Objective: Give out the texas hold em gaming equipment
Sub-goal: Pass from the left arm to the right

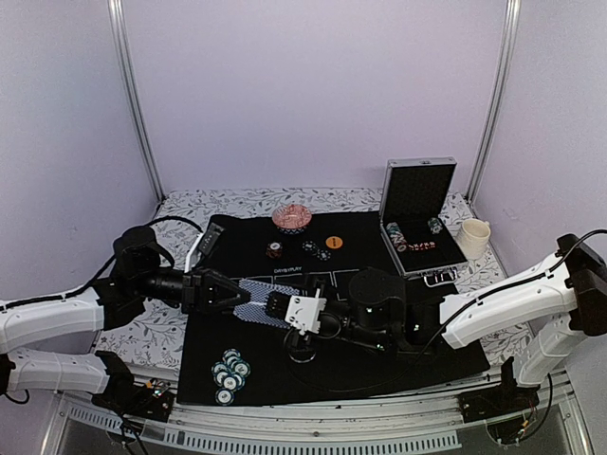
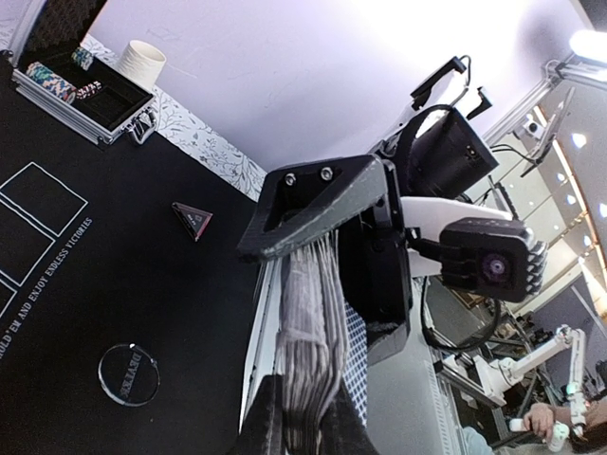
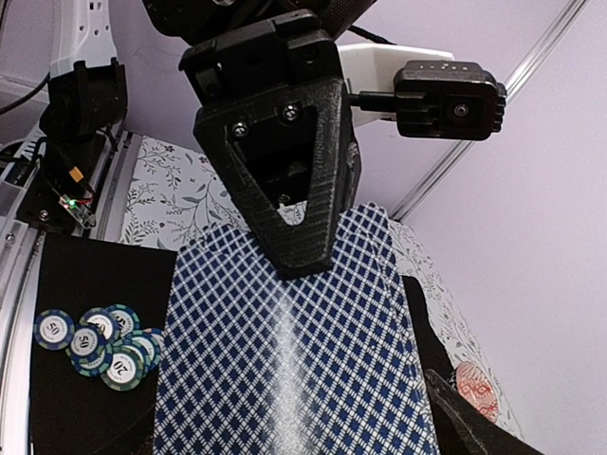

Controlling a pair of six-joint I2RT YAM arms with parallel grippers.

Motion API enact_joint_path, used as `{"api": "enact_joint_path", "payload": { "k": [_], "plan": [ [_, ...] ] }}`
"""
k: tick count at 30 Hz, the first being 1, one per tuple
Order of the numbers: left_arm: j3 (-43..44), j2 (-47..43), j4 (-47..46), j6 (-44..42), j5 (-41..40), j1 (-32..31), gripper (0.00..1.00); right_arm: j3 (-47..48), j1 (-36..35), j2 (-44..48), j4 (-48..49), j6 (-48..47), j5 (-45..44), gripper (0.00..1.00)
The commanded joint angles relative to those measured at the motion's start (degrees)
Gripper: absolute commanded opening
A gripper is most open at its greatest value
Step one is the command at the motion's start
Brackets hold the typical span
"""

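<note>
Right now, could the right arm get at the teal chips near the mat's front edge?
Probably yes. The teal chips lie bare on the mat, close to its jaws, nothing between; the cards are held clear of them.

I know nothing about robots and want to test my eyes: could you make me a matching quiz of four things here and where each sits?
Things:
1 card deck
2 teal chips
3 orange button
4 white cup

Places:
A beside the open silver case
B near left corner of the black mat
C clamped in the left gripper
D far half of the mat

Pairs: 1-C, 2-B, 3-D, 4-A
</note>
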State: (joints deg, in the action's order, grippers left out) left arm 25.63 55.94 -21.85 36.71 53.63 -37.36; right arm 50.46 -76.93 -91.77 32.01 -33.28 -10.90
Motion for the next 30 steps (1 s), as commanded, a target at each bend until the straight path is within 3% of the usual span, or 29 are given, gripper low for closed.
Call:
{"api": "enact_joint_path", "payload": {
  "k": [1,9,13,18,26,30],
  "plan": [
    [0.0,0.7,-2.1,0.1,0.8,-0.5,0.00,2.3,-0.1,-0.9,-0.2,-0.2,-1.6,0.68],
    [0.1,0.9,-1.8,0.0,0.1,-0.5,0.00,3.0,-0.1,-1.0,-0.8,0.1,-1.8,0.58],
    [0.9,0.8,2.2,-2.4,-3.4,-0.5,0.15,3.5,-0.1,-1.0,-2.0,0.9,-1.6,0.55],
    [1.9,1.4,4.0,-3.3,-4.6,-0.7,0.24,3.7,-0.1,-0.9,-3.4,1.8,-1.8,0.54],
    [6.3,3.5,13.7,-9.5,-10.4,-3.4,0.54,4.2,-0.1,-1.2,-5.2,2.4,-2.4,0.54],
    [8.5,4.9,17.8,-11.9,-13.0,-4.4,0.54,4.3,-0.1,-1.0,-5.6,2.6,-2.8,0.54]
  ]
}}
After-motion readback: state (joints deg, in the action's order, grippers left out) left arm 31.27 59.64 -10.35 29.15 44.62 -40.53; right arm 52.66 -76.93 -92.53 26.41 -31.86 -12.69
